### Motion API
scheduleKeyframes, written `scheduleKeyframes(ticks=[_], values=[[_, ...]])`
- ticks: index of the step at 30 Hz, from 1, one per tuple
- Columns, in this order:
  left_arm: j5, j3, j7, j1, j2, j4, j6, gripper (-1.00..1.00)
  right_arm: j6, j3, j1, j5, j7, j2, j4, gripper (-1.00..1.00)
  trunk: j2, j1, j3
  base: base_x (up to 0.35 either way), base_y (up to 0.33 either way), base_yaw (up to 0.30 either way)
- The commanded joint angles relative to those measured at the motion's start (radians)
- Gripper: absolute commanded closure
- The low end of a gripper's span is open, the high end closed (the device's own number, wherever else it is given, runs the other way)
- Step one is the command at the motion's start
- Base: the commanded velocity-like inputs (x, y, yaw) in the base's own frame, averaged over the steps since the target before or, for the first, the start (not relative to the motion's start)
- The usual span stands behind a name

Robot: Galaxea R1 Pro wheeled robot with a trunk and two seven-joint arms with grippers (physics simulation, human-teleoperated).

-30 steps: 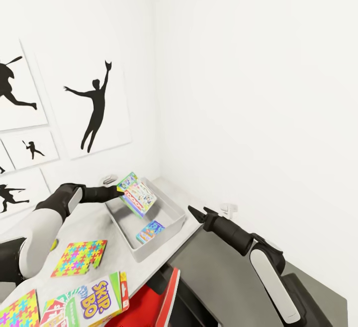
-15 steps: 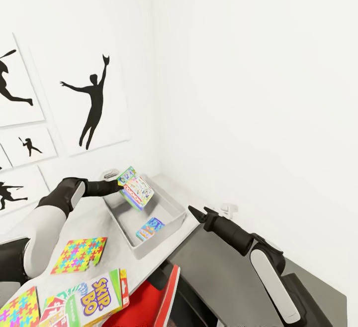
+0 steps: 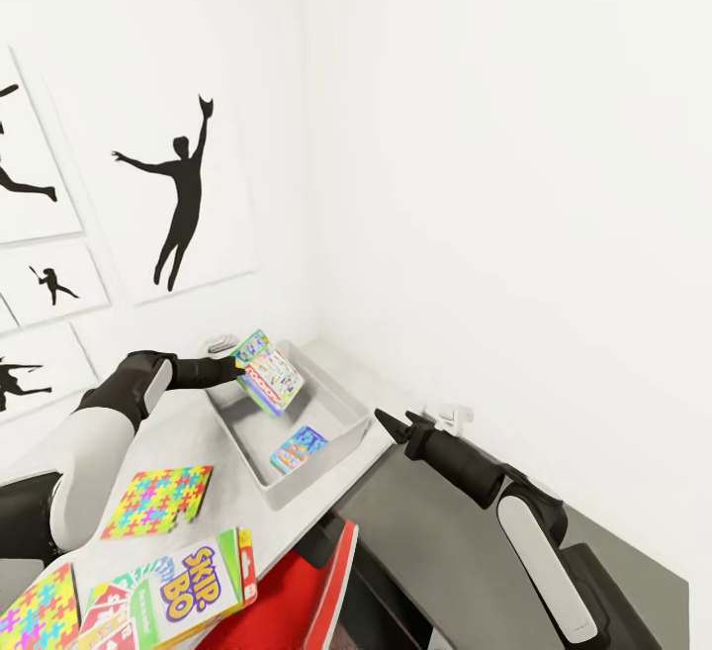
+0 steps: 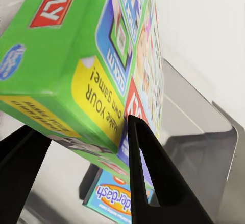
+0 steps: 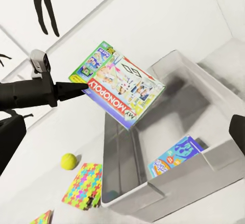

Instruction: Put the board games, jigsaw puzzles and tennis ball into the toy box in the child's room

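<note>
My left gripper (image 3: 240, 370) is shut on the edge of the green-edged board game (image 3: 269, 379) with the red banner, holding it tilted above the far end of the light-grey toy box (image 3: 314, 479). A blue board game (image 3: 300, 449) lies inside the toy box. On the white table (image 3: 188, 437) lie a jigsaw puzzle (image 3: 158, 502), a second one (image 3: 35, 615) and the Skip-Bo board game (image 3: 193, 583). The right wrist view shows the tennis ball (image 5: 69, 161) beside a puzzle (image 5: 84, 183). My right gripper (image 3: 386, 421) hangs open beside the toy box's near end.
A dark-grey cabinet top (image 3: 465, 551) lies under my right arm, lower than the table. Something red (image 3: 297, 601) stands at the table's near edge. White walls meet in a corner right behind the toy box, with black silhouette pictures (image 3: 178, 195) on the left wall.
The view has shifted a little, sliding the pictures left. The held board game stays over the toy box in almost the same pose. The right arm has not moved.
</note>
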Motion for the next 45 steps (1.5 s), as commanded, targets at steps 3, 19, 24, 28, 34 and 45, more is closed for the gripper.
scheduleKeyframes(ticks=[3,19,24,28,34,45], values=[[-0.012,0.008,-0.007,-0.001,0.001,-0.001,0.006,1.0,0.004,0.0,-0.001,-0.006,-0.001,-0.001,-0.001,-1.0,-0.002,0.001,-0.007,0.0,0.0,0.0],[-0.015,0.009,-0.006,-0.001,-0.001,-0.035,0.01,1.0,0.004,0.0,-0.001,-0.006,0.001,-0.002,-0.001,-1.0,-0.002,0.001,-0.034,0.0,0.0,0.0],[-0.016,0.009,0.005,-0.002,0.0,-0.04,0.007,1.0,0.004,0.0,-0.001,-0.006,0.002,-0.002,-0.001,-1.0,-0.002,0.001,-0.042,0.0,0.0,0.0],[-0.015,0.009,0.04,-0.003,-0.002,-0.041,0.006,1.0,0.004,0.0,-0.001,-0.006,0.002,-0.002,-0.001,-1.0,-0.002,0.001,-0.048,0.0,0.0,0.0],[-0.015,0.009,0.057,-0.003,-0.003,-0.041,0.005,1.0,0.004,0.0,-0.001,-0.006,0.001,-0.002,0.001,-1.0,-0.002,0.001,-0.058,0.0,0.0,0.0],[-0.013,0.009,0.056,-0.003,-0.003,-0.056,0.005,1.0,0.004,0.0,-0.001,-0.006,0.001,-0.002,0.002,-1.0,-0.002,0.001,-0.076,0.0,0.0,0.0]])
